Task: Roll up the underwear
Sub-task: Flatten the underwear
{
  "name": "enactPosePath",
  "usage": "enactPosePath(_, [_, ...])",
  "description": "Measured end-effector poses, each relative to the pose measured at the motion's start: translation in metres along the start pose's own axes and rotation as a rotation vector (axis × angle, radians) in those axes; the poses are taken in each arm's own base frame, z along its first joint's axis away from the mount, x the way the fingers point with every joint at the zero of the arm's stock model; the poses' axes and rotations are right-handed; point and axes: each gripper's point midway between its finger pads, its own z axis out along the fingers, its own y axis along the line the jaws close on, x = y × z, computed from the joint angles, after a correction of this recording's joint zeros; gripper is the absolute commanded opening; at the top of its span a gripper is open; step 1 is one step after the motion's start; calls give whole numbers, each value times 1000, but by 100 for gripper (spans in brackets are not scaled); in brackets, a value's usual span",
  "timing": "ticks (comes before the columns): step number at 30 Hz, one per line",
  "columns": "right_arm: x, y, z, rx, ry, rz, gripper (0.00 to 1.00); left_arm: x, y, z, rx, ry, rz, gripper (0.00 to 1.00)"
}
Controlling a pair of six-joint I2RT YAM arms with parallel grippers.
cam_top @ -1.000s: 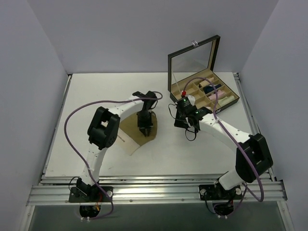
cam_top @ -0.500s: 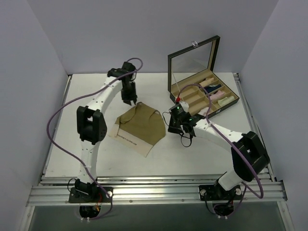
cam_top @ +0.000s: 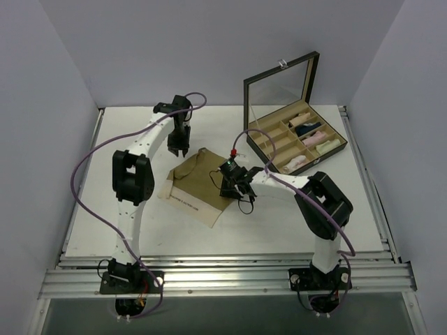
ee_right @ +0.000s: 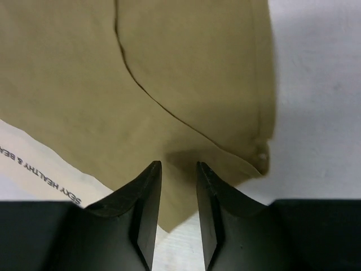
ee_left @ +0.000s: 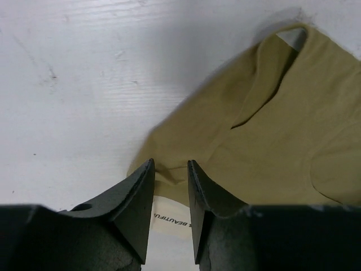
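Note:
The tan-beige underwear (cam_top: 202,180) lies spread flat on the white table, its paler printed band (cam_top: 187,202) toward the front left. My left gripper (cam_top: 178,148) is at its back left corner. In the left wrist view the jaws (ee_left: 170,166) stand narrowly apart, straddling the cloth (ee_left: 271,135) edge beside the band. My right gripper (cam_top: 229,187) is at the cloth's right edge. In the right wrist view its jaws (ee_right: 179,166) stand narrowly apart over the cloth (ee_right: 186,68). A whitish-pink roll (cam_top: 297,162) lies in the box.
An open black compartment box (cam_top: 276,159) stands at the back right with its lid (cam_top: 279,84) raised. It holds a dark navy roll (cam_top: 304,130), a mint-green roll (cam_top: 328,145) and other pale rolls. Grey walls close both sides.
The cloth was already lying spread out. My left gripper moved back to the cloth's back left corner. My right gripper moved left onto the cloth's right edge.

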Motion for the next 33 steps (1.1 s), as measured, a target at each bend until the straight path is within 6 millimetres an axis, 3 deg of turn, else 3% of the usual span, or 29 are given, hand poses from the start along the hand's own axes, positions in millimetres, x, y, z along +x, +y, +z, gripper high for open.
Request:
enactPosePath(2, [-4, 8, 5, -10, -13, -2, 17, 7, -10, 6, 8, 16, 39, 36])
enactPosePath(3, [-3, 7, 8, -4, -14, -2, 9, 11, -14, 8, 6, 25, 57, 35])
enactPosePath(6, [-6, 4, 11, 9, -22, -3, 0, 27, -22, 16, -26, 54, 108, 35])
enactPosePath(12, [-17, -5, 14, 15, -36, -3, 0, 54, -36, 26, -94, 95, 189, 35])
enactPosePath(15, [-28, -23, 15, 21, -57, 12, 0, 54, -36, 25, -117, 86, 197, 35])
enactPosePath(18, [-38, -53, 10, 60, -70, 14, 0, 55, -33, 24, -133, 90, 192, 35])
enactPosePath(24, [-39, -101, -6, 162, -68, -45, 0, 61, -38, 19, -139, 102, 211, 35])
enactPosePath(28, [-30, -111, -13, 189, -45, -77, 0, 67, -62, 14, -109, 94, 274, 35])
enactPosePath(33, [-29, -113, -14, 192, -42, -85, 0, 82, -111, 8, -38, 59, 412, 36])
